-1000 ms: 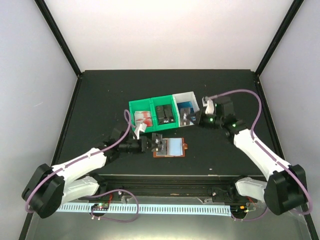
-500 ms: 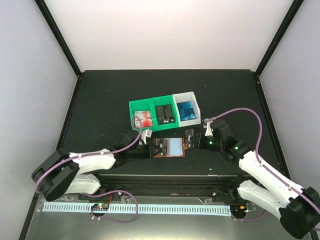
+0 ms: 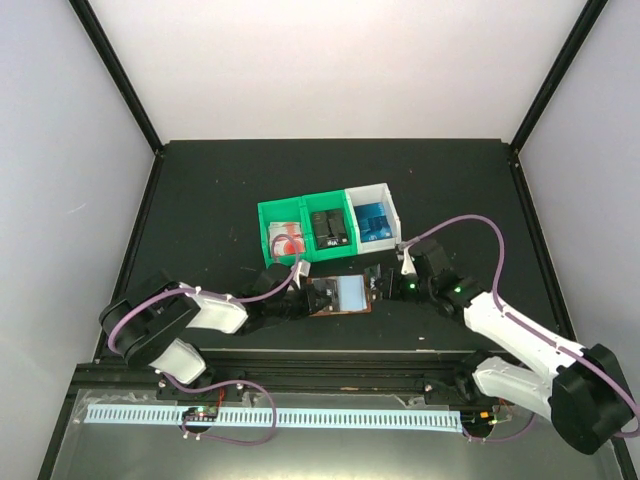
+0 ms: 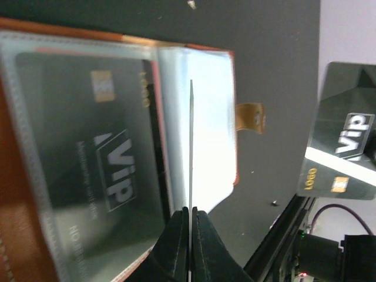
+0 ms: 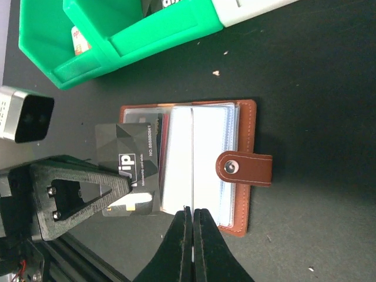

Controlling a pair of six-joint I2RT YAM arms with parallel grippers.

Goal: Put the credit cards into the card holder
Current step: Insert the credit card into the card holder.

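Card holder, a small reddish-brown leather folding wallet (image 3: 342, 296), is lying open on the black table (image 3: 200, 200), just in front of the green plastic bin (image 3: 268, 212) and between the two grippers. Its short snap tab (image 5: 247, 168) is pointing toward the right arm. A black plastic card (image 4: 100, 147) printed "Vip" is sitting inside the clear pocket on the page nearer the left arm. The left gripper (image 4: 190, 218) is pinching a second black Vip card (image 5: 132, 167) between closed fingers. Its own camera is seeing that card edge-on as a thin line over the clear pockets. From the right wrist the card is overlapping that same page, though contact cannot be told. The right gripper (image 5: 192, 212) is likewise clamping a third black Vip card (image 4: 343, 153), which is hanging past the wallet's tab edge, apart from it. Behind, red-and-white cards (image 3: 288, 237) and black cards (image 3: 330, 228) are resting in the green bin's two compartments, and blue cards (image 3: 375, 222) are resting in the white plastic bin (image 3: 372, 189) beside it
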